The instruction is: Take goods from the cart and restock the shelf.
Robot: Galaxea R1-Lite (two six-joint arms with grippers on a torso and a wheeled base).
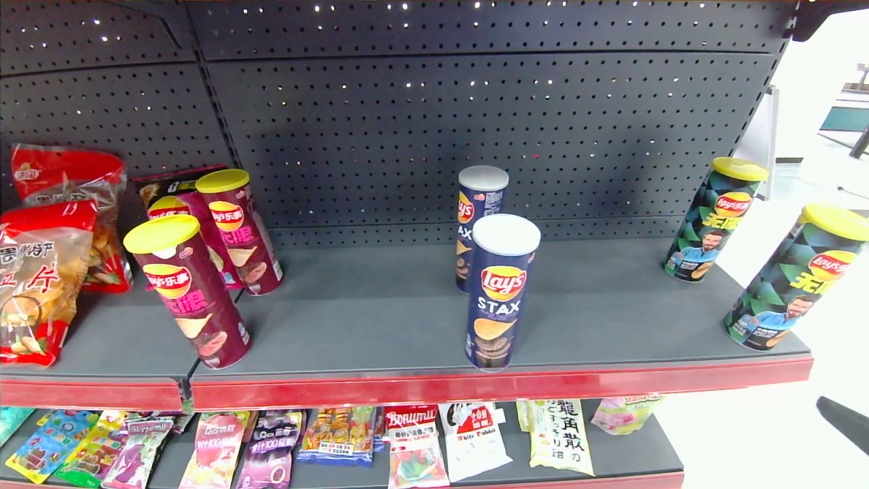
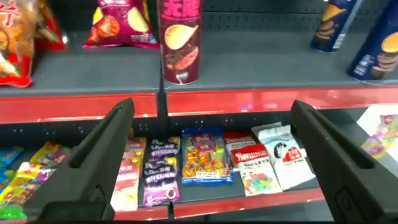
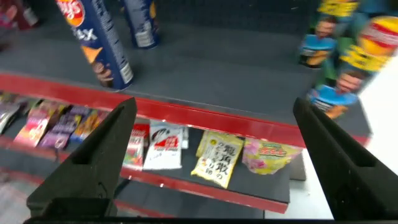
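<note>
The dark shelf (image 1: 380,305) carries upright chip cans: two maroon ones (image 1: 187,292) at the left, two blue ones (image 1: 501,292) in the middle and two green ones (image 1: 798,278) at the right end. My left gripper (image 2: 211,162) is open and empty. It faces the shelf's red front edge, just below the front maroon can (image 2: 180,43). My right gripper (image 3: 214,162) is also open and empty, in front of the red edge between the front blue can (image 3: 96,43) and the green cans (image 3: 348,68).
Red snack bags (image 1: 41,272) stand at the shelf's left end. Small candy and snack packets (image 1: 339,435) line the lower shelf. A perforated back wall (image 1: 475,136) closes the rear. Bare shelf floor lies between the maroon and blue cans and between the blue and green cans.
</note>
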